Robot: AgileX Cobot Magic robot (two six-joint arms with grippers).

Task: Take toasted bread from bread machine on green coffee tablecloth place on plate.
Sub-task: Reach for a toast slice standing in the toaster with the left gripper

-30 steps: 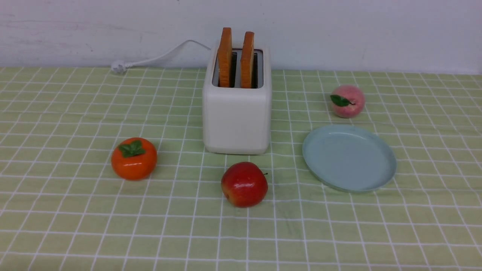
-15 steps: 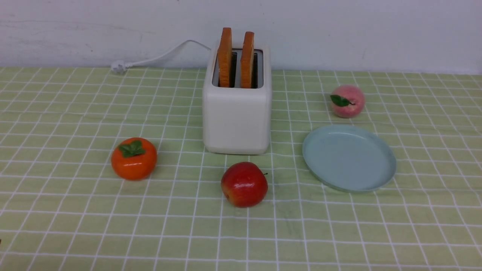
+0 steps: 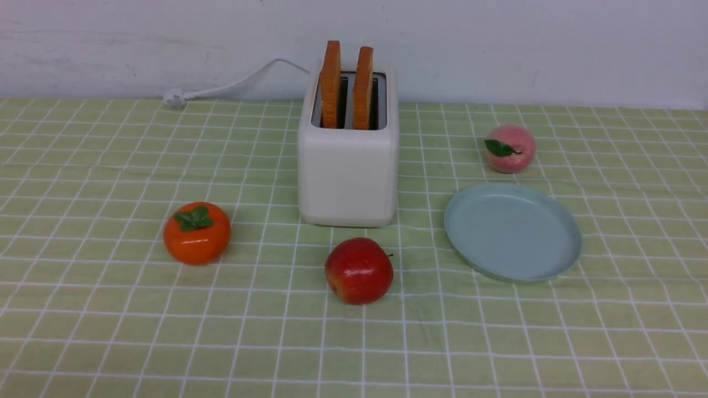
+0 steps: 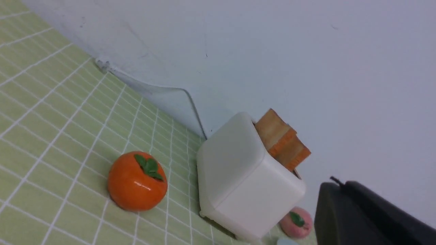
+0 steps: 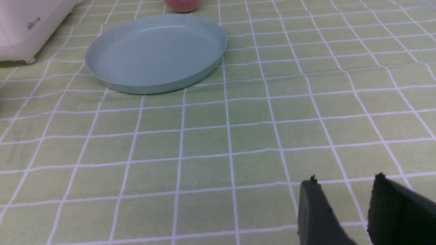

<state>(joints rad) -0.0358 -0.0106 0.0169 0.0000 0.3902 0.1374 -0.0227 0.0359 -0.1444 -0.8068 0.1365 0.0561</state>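
**Right wrist view: pincer empty, toast not yet pulled**

Right wrist view has the right pincer low over the table's green checked cloth. Its two dark fingers are parted by a modest gap with nothing between them. The plate lies ahead of it, bare. The toaster shows only a corner just past the plate, well apart from this pincer.

The left pincer is only a dark mass at the frame edge in the left wrist view. Can't tell if it is parted or closed, and nothing shows in it. The toast, two slices, stands upright in the toaster slots ahead of it, tops sticking out, no contact.

Front view shows neither arm. The plate is beside the toaster on the robot's right, the apple just in front of the toaster, the peach behind the plate, and an orange fruit off to the left.

Step, as I judge it: start of the reach, nothing moved to the plate. The next move calls for a pincer raised above the toaster top, lined up across one slice's thin edge and opened wider than the slice. It then lowers, closes and lifts straight up.
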